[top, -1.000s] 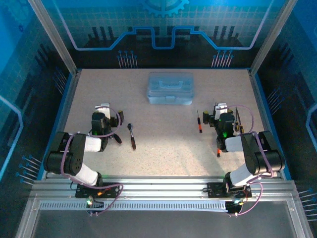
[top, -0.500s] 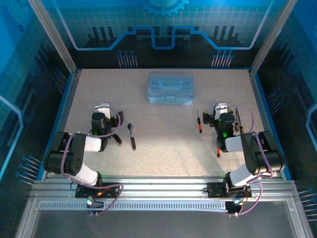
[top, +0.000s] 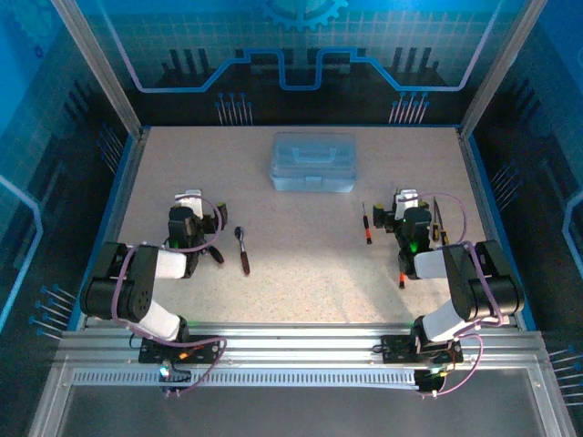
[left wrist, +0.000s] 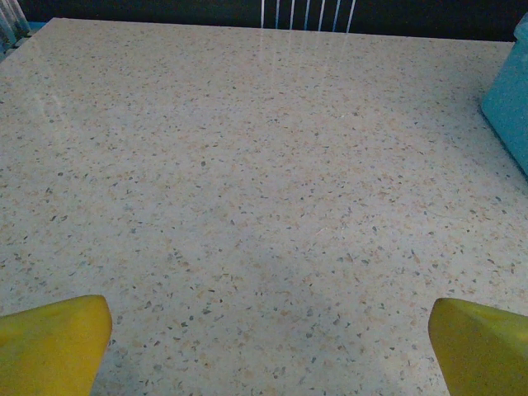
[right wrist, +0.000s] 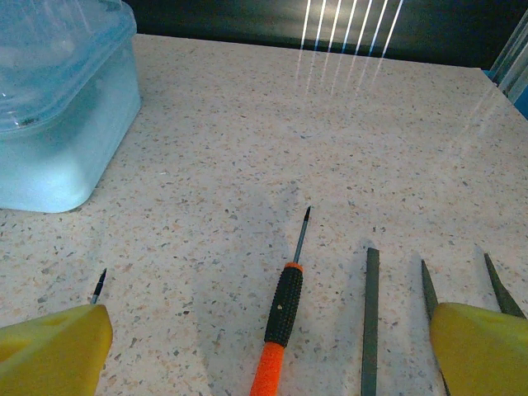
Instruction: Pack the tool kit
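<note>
Hidden and cut off:
- In the right wrist view, a screwdriver [right wrist: 280, 307] runs off the bottom edge at its orange end.
- A second screwdriver tip [right wrist: 99, 285] pokes out behind a yellow finger [right wrist: 54, 351]; the rest is covered.
- At 5 o'clock in that view, a flat dark bar [right wrist: 370, 318] and two dark points [right wrist: 428, 287] are also cropped. You cannot tell what tools they are.
- From above, a dark tool [top: 213, 252] lies half under the left wrist, its shape unclear.
- An orange-ended driver [top: 402, 271] is partly covered by the right arm.

Count from above:
- one case [top: 312, 162], lid shut
- one ratchet [top: 242, 248]
- two drivers in sight, the other one [top: 367, 223] lying at 9 o'clock of the right wrist
- thin dark tools [top: 438, 223] at its 3 o'clock, number unclear

Fingers: the left gripper [left wrist: 268, 346] stands wide with nothing between its tips. The right gripper [right wrist: 266, 346] is just as wide and grips nothing, with the screwdriver lying on the table below the gap.

Room:
- The case sits at 12 o'clock near the table's [top: 301, 273] far edge, well apart from both grippers.
- Bare tabletop runs ahead of the left gripper to the far edge, with the case corner at 2 o'clock.
- The right side is crowded with tools lying close to the 3 o'clock rail.
</note>
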Robot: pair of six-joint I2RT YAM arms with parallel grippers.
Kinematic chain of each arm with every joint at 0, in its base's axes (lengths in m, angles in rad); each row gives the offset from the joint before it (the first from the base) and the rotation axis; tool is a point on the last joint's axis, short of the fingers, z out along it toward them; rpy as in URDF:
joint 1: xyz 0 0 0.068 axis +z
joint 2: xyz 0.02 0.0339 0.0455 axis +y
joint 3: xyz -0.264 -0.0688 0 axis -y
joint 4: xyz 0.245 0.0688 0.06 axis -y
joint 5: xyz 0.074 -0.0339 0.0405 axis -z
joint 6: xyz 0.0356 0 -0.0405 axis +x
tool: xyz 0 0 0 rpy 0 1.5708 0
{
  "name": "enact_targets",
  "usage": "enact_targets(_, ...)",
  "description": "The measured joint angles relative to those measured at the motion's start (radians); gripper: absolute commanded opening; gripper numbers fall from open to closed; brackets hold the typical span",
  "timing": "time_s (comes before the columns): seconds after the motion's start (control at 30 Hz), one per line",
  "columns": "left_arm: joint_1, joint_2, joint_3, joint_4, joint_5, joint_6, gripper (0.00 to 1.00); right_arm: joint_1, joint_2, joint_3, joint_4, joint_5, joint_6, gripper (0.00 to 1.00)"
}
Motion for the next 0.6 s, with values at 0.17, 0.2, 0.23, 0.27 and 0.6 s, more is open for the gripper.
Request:
enact_targets(0.17, 0.000, 0.000, 0.000, 0.000, 0.000, 0.000, 0.99, 0.000, 0.000, 0.000, 0.000, 0.000, 0.000, 1.00)
enact_targets(0.2, 0.000, 0.000, 0.000, 0.000, 0.000, 0.000, 0.99, 0.000, 0.000, 0.000, 0.000, 0.000, 0.000, 1.00)
enact_targets(0.23, 0.000, 0.000, 0.000, 0.000, 0.000, 0.000, 0.99, 0.000, 0.000, 0.000, 0.000, -0.001, 0.000, 1.00)
enact_targets(0.27, 0.000, 0.000, 0.000, 0.000, 0.000, 0.000, 0.99, 0.000, 0.000, 0.000, 0.000, -0.001, 0.000, 1.00)
enact_targets(0.6, -0.006, -0.161, 0.088, -0.249, 0.003, 0.007, 0.99, 0.014, -0.002, 0.000, 0.000, 0.018, -0.009, 1.00)
